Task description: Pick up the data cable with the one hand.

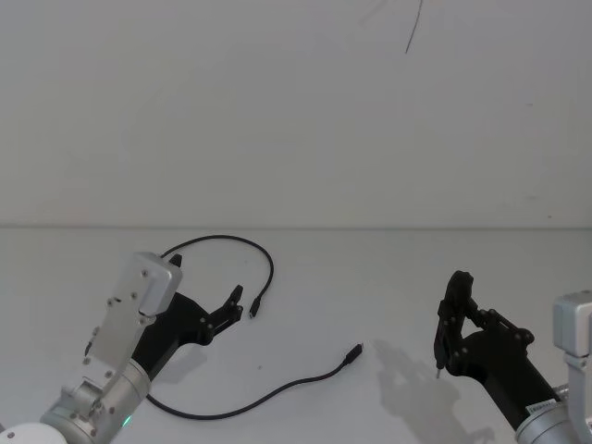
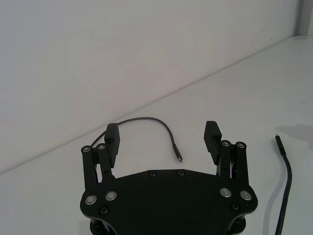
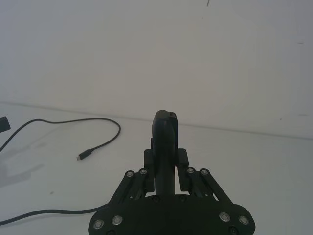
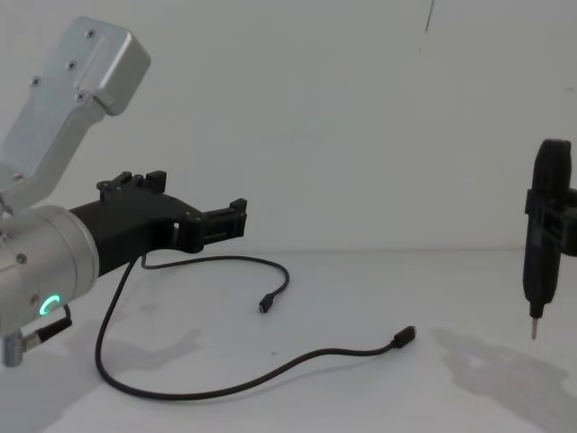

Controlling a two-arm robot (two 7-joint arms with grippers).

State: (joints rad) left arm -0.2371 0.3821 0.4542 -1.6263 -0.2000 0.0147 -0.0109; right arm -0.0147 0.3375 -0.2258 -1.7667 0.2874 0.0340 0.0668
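Above the table's (image 1: pixel 370 277) left side, the left gripper (image 1: pixel 236 303) hovers with its jaws spread. The data cable (image 1: pixel 222 239) lies slack just beside and beneath it. A misaligned closure could push the thin strand aside. The right gripper (image 1: pixel 451 319) is parked on the right, jaws together.

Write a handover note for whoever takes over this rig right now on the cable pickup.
Left tool: open, raised above the table, one looped end of the data cable ahead of it.
Right tool: off to the right, shut on a black stick with a metal tip, clear of the table.
Data cable: lying loose on the table, both plugs free.
Done: cable not grasped yet.
Left: lower the left tool, close on the cable, lift.
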